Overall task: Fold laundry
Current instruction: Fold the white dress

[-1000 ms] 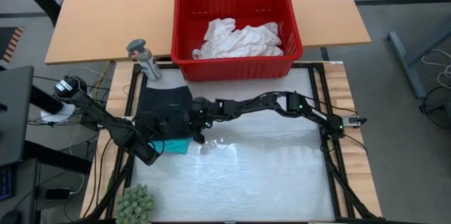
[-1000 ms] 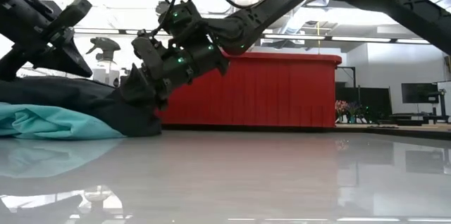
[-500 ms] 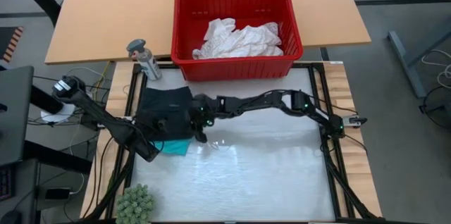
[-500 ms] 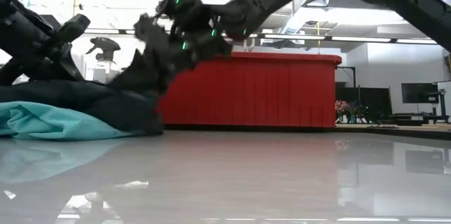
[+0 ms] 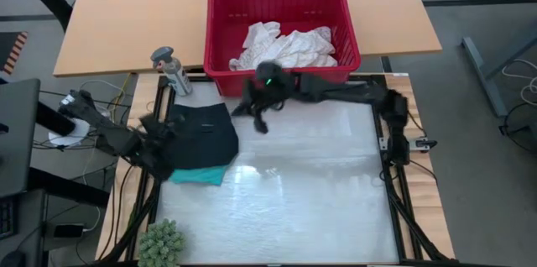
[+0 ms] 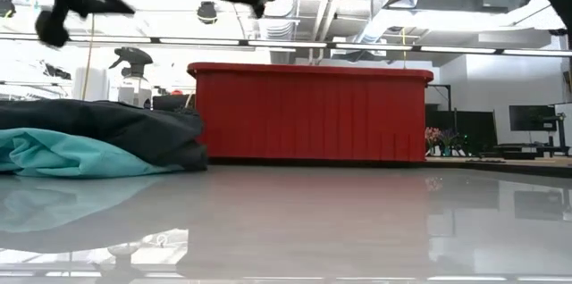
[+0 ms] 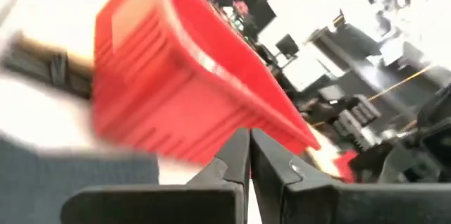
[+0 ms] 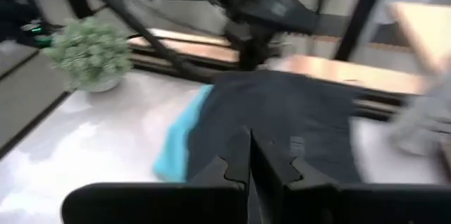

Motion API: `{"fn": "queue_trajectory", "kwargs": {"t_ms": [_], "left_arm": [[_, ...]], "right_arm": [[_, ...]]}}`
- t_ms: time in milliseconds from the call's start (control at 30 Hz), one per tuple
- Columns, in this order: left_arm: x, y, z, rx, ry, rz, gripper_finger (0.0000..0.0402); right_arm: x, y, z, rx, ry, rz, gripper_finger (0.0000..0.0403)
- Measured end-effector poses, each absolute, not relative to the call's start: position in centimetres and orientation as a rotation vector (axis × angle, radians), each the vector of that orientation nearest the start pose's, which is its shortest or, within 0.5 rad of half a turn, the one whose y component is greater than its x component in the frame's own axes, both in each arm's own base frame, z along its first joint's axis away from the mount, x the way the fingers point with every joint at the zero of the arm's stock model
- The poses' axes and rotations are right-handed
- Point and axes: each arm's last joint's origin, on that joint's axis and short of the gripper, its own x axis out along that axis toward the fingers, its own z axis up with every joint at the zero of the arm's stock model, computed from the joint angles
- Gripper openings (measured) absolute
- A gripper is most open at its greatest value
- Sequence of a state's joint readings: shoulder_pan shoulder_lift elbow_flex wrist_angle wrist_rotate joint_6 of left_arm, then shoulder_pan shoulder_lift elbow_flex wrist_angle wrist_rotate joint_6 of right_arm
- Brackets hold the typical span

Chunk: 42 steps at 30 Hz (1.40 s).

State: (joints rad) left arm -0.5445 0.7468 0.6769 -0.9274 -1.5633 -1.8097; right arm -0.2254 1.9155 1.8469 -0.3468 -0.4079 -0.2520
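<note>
The right pincer [image 5: 261, 121] hangs above the far part of the white mat, just in front of the red basket [image 5: 225, 44]; its own wrist view shows its two dark fingers [image 8: 236, 159] pressed together with nothing between them. Its arm runs rightward along the basket's near wall to the mount at the table's right edge. Just left of this pincer lies the black garment [image 5: 201, 135], spread flat at the mat's far left, apart from the fingers. It lies over the teal garment [image 5: 201, 175], whose near edge pokes out on the near side; the low view shows the black cloth [image 6: 116, 128] heaped over the teal one [image 6: 63, 154]. The left pincer [image 5: 162, 128] hangs well above the left part of the black garment, closed and empty, fingers [image 7: 236, 155] meeting, with its arm reaching in from the left. White laundry [image 5: 285, 46] is piled inside the basket, on the wooden table [image 5: 126, 15] beyond the mat. A grey spray bottle [image 5: 170, 70] stands near the basket's left corner, beyond the black garment. A small green plant [image 5: 161, 244] stands at the mat's near left corner, well apart from both pincers.
</note>
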Motion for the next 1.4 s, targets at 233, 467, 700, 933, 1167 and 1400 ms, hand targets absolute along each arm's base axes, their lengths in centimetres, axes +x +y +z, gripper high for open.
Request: {"fn": "queue_trajectory", "kwargs": {"t_ms": [233, 467, 700, 933, 1167, 1400], "left_arm": [[12.2, -2.2, 36.8, -0.273, -0.094, 1.035, 0.0043], [14.6, -1.1, 44.6, 0.074, -0.078, 0.727, 0.0125], [19.3, 3.5, 47.4, 0.155, -0.105, 0.747, 0.0163], [27.0, 13.2, 47.8, 0.132, 0.006, 0.649, 0.0165], [32.1, 23.4, 48.0, 0.15, 0.034, 0.64, 0.0165], [35.2, 31.9, 43.0, 0.05, 0.17, 0.583, 0.0165]], "right_arm": [[37.4, -11.5, 40.8, -0.155, 0.407, 0.039, 0.0066], [32.9, -14.3, 42.3, -0.186, 0.521, -0.149, 0.0173], [29.8, -18.7, 41.5, -0.156, 0.648, -0.289, 0.0249], [26.4, -21.6, 40.5, -0.142, 0.807, -0.321, 0.0255], [23.5, -21.7, 42.0, -0.162, 0.8, -0.345, 0.0255], [20.9, -20.6, 44.3, -0.152, 0.731, -0.415, 0.0255]]}}
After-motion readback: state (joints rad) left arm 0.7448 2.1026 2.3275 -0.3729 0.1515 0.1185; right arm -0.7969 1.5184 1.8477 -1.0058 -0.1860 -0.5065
